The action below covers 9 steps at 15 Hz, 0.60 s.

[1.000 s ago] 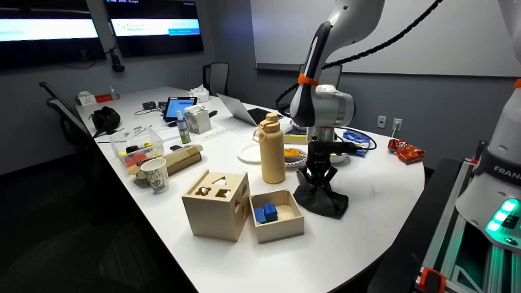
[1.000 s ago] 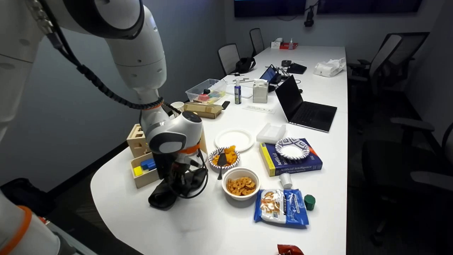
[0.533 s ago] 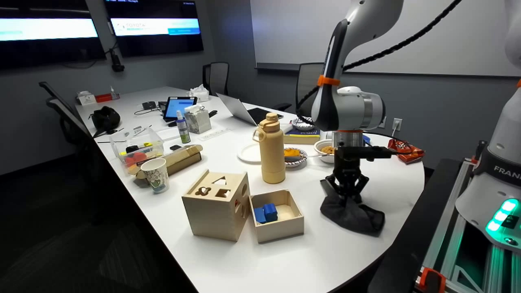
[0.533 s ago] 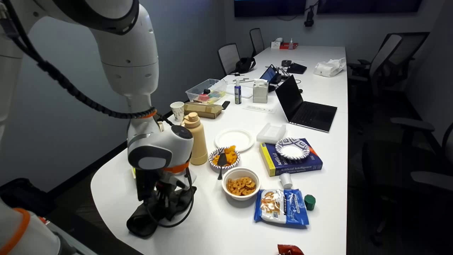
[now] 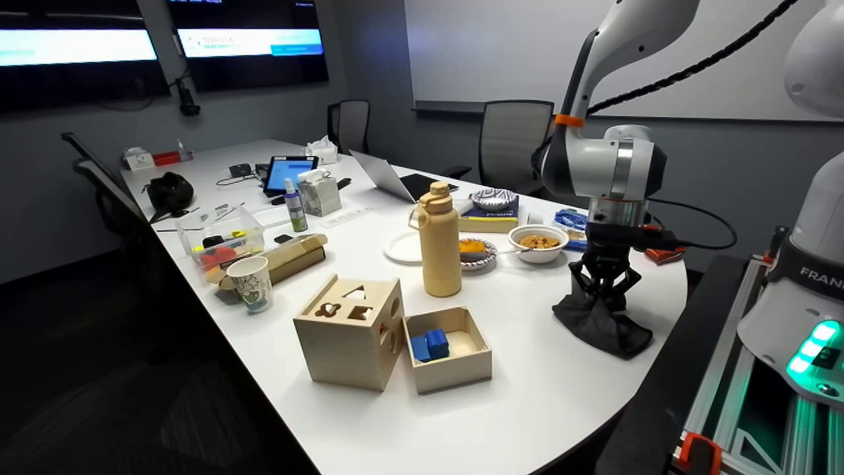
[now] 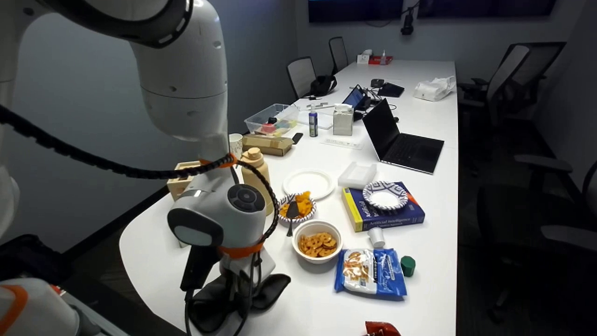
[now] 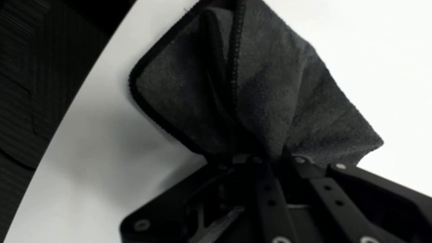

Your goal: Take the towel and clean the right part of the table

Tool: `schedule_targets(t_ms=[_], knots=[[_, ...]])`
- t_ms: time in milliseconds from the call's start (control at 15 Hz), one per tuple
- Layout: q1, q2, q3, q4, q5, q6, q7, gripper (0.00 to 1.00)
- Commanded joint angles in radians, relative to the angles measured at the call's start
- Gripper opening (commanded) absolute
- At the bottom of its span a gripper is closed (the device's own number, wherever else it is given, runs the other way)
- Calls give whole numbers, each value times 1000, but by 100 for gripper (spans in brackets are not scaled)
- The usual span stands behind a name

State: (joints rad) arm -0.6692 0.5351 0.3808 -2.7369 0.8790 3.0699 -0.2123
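Note:
The towel is a dark grey cloth with a black stitched edge. It lies bunched on the white table [image 5: 527,412] near its rounded edge, beside the robot base, and shows in both exterior views [image 5: 606,330] [image 6: 213,305]. My gripper [image 5: 601,298] points down and is shut on the middle of the towel. In the wrist view, folds of the towel [image 7: 270,77] gather between the fingertips [image 7: 275,158] and spread out over the table. The cloth's lower parts appear to touch the table top. The fingertips themselves are mostly hidden by the cloth.
A wooden tray with blue blocks [image 5: 455,377] and a shape-sorter cube [image 5: 349,349] stand left of the towel. A tan bottle [image 5: 440,251], a pretzel bowl [image 6: 317,228], a blue snack bag [image 6: 396,275] and a red bag [image 6: 380,329] are around it. The table edge [image 7: 67,111] is close.
The gripper has dragged the towel across the table, away from the wooden tray and toward the robot-base edge, then a little toward the snack bags. The grip on the towel has stayed shut.

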Motion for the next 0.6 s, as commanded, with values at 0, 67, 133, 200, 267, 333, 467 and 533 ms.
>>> schedule_targets(t_ms=[0, 67, 133, 200, 267, 333, 467, 533], knots=[[-75, -27, 82, 24, 48, 54, -20, 2], [-70, -19, 95, 40, 35, 59, -11, 2], [-69, -9, 114, 60, 25, 56, -14, 2], [-64, 3, 130, 82, 17, 53, -18, 2], [-64, 14, 157, 101, 13, 49, -24, 2], [-57, 26, 178, 121, 6, 48, -28, 2], [-37, 47, 209, 152, -8, 51, -30, 2], [-20, 57, 214, 164, -17, 47, -29, 2]])
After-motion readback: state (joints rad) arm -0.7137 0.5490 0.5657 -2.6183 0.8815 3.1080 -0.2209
